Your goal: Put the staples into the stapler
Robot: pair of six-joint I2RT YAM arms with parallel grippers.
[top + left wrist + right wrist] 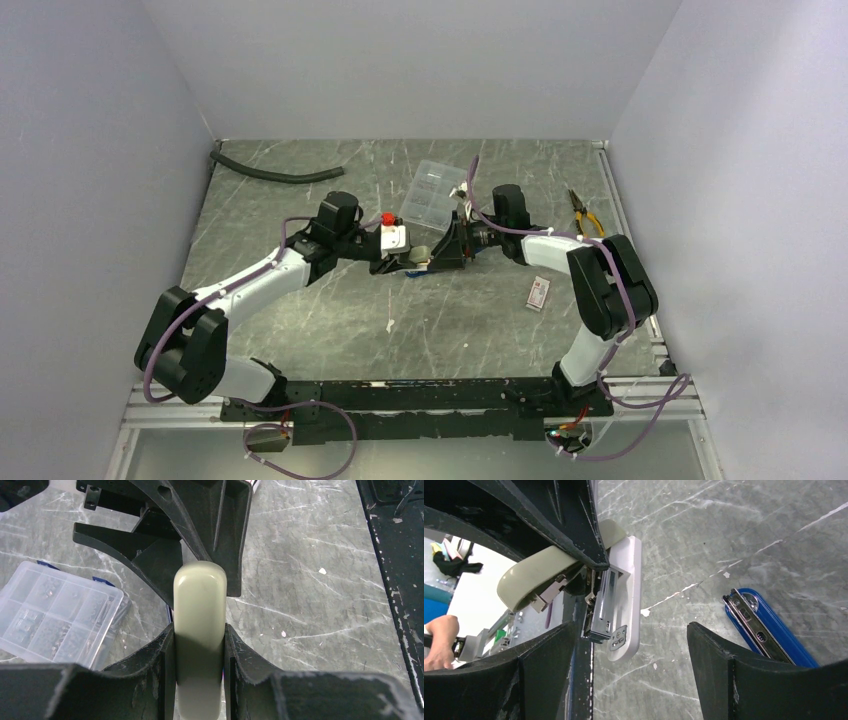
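Left fingers (150, 662) part-closed, clamping the stapler (200, 600) by its beige top. Right fingers (734, 670) spread wide and empty, either side of its white base. Staples box (538, 292) lies on the tabletop (450, 330), well apart to the right. Risk: a right-side nudge twists the stapler in that narrow grip.

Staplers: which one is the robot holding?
The beige-topped stapler with the white base, clamped in the left gripper. The blue stapler lies on the table, ungripped.
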